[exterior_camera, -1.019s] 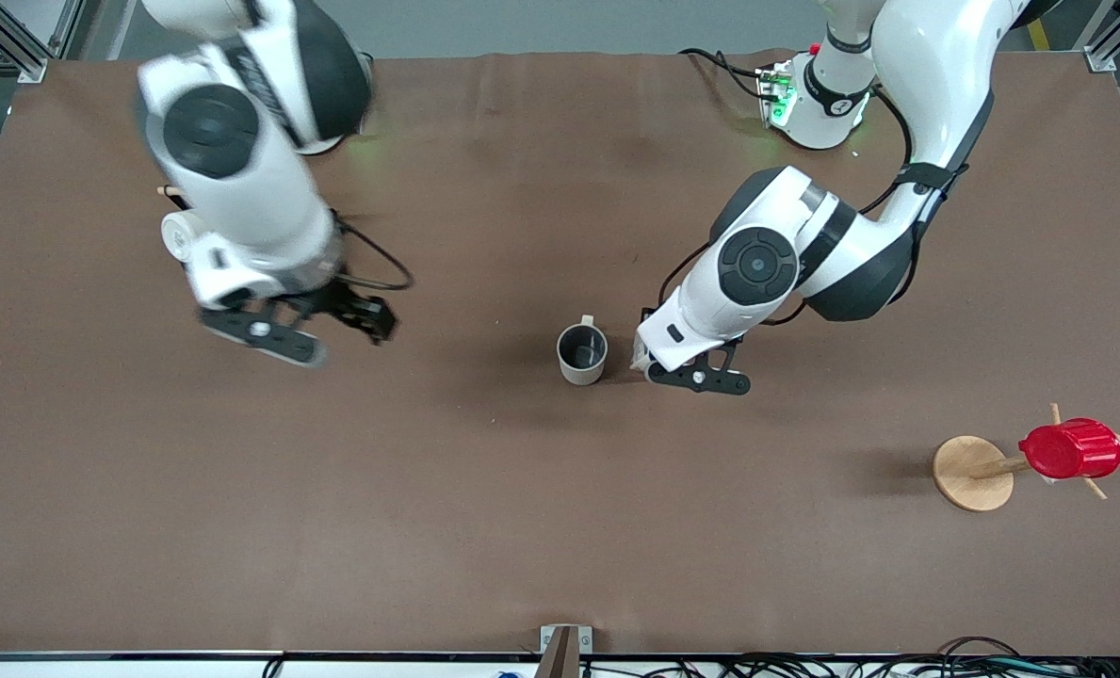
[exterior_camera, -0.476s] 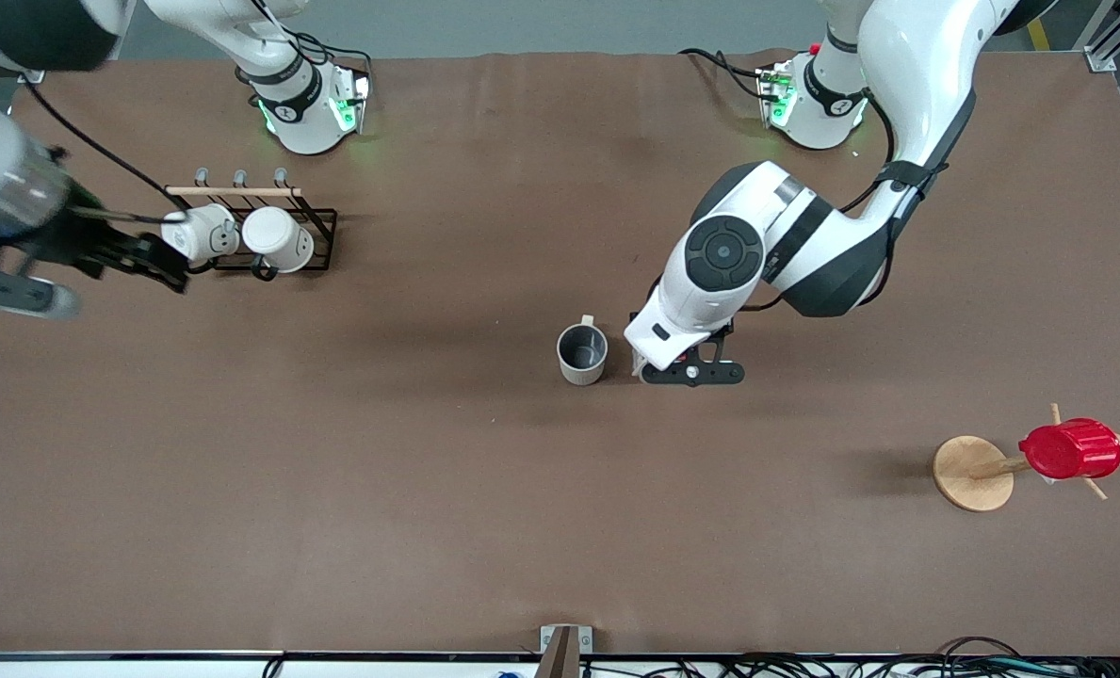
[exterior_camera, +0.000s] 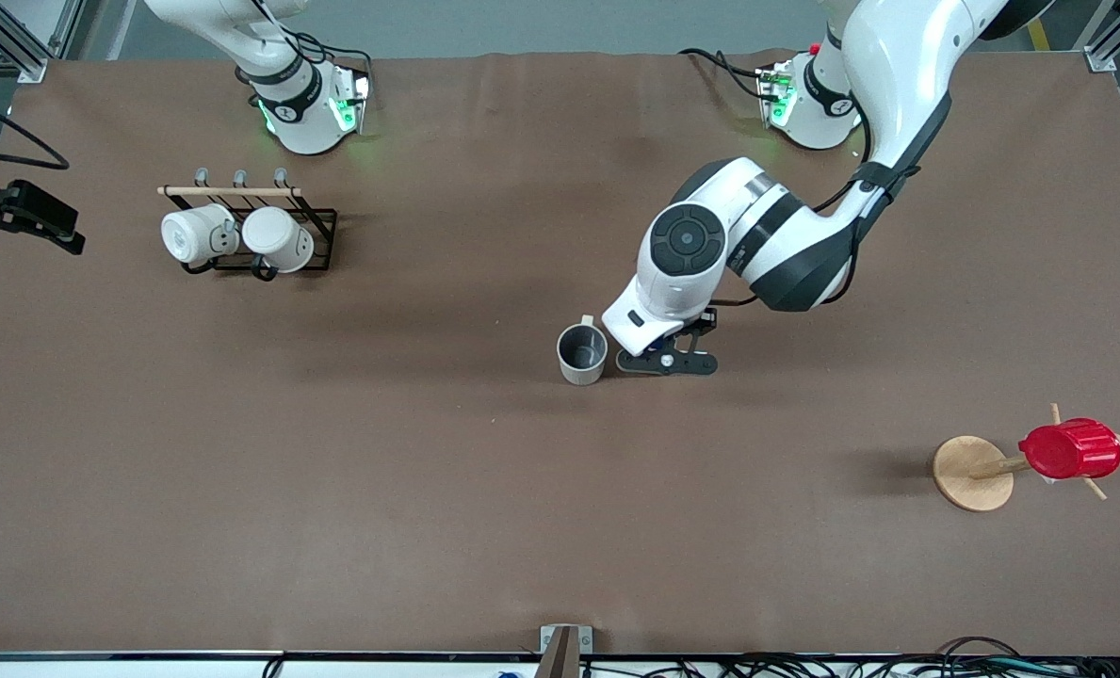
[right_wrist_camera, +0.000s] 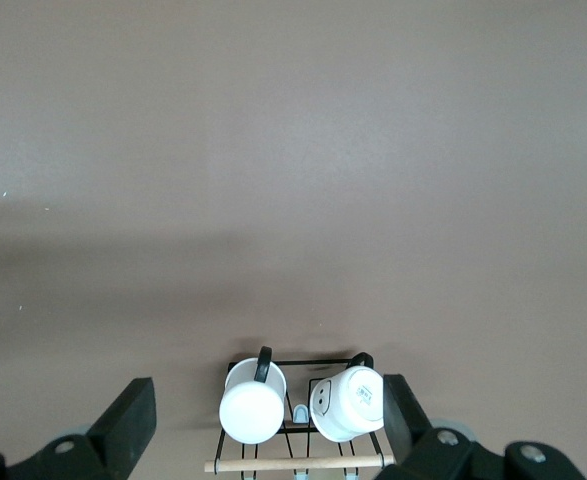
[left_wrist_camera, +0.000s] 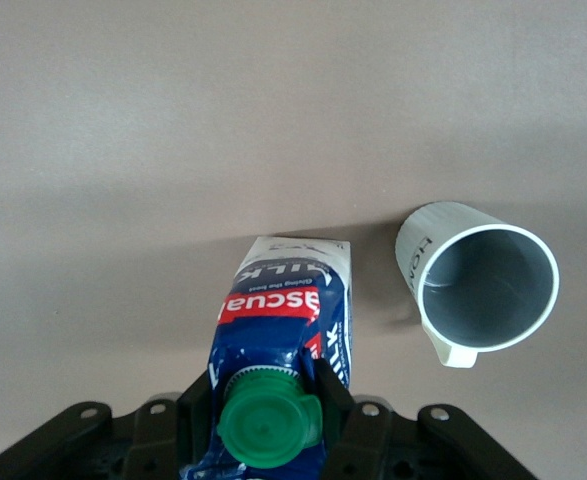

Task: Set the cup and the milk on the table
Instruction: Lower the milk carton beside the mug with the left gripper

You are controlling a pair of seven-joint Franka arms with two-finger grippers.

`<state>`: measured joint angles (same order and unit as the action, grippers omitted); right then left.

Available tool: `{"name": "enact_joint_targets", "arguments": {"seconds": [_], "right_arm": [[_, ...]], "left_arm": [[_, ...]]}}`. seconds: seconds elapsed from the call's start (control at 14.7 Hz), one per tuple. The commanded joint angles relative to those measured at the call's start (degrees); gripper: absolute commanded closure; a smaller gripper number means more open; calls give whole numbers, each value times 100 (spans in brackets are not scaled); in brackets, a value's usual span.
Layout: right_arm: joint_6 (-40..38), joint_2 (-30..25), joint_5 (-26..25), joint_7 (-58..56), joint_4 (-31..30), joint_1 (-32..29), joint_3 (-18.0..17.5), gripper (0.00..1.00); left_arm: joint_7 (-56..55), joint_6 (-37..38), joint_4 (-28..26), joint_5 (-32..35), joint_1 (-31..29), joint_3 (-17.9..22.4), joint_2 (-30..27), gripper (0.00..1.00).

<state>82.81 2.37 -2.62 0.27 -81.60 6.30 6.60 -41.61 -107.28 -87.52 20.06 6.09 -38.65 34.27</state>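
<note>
The cream-beige cup (exterior_camera: 582, 353) stands upright on the brown table (exterior_camera: 428, 490) near its middle, and it also shows in the left wrist view (left_wrist_camera: 483, 285). My left gripper (exterior_camera: 665, 363) is right beside the cup, shut on the milk carton (left_wrist_camera: 283, 320) just below its green cap (left_wrist_camera: 270, 428). The carton is upright, its base at the table a short gap from the cup. The left hand hides the carton in the front view. My right gripper (exterior_camera: 41, 221) is open and empty at the right arm's end of the table; it also shows in the right wrist view (right_wrist_camera: 268, 415).
A black wire rack (exterior_camera: 319, 226) holds two whiter mugs (exterior_camera: 192, 235) (exterior_camera: 277, 238) near the right arm's base. A red ribbed cup (exterior_camera: 1071, 448) hangs on a wooden stand (exterior_camera: 969, 474) toward the left arm's end.
My right arm has swung from over the rack out to the right arm's end of the table, uncovering the rack. My left gripper has moved with the milk closer to the cup.
</note>
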Motion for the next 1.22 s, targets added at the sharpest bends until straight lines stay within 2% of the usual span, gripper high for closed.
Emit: {"name": "enact_joint_targets", "arguments": {"seconds": [0.0,0.2,0.54,0.75,1.16], "right_arm": [[-54,-17,95,-44,12,-32,-35,0],[-63,-17,95,-35,3,-172,-202,0],[-63,-17,95,-27,3,-85,-211,0],[-150,-35,331,122,-14,-111,-185,0],[-239,-35,323,123,3,-111,-176,0]], "left_arm": [[13,-231,-178,130,-81,-116,-34,97],[-48,-310,-195,121,-81,-116,-25,96],[-408,-434,-187,129,-29,-116,53,96],[-593,-460,-187,138,-20,-116,63,93],[-734,-443,-204,173,-11,-107,63,93]]}}
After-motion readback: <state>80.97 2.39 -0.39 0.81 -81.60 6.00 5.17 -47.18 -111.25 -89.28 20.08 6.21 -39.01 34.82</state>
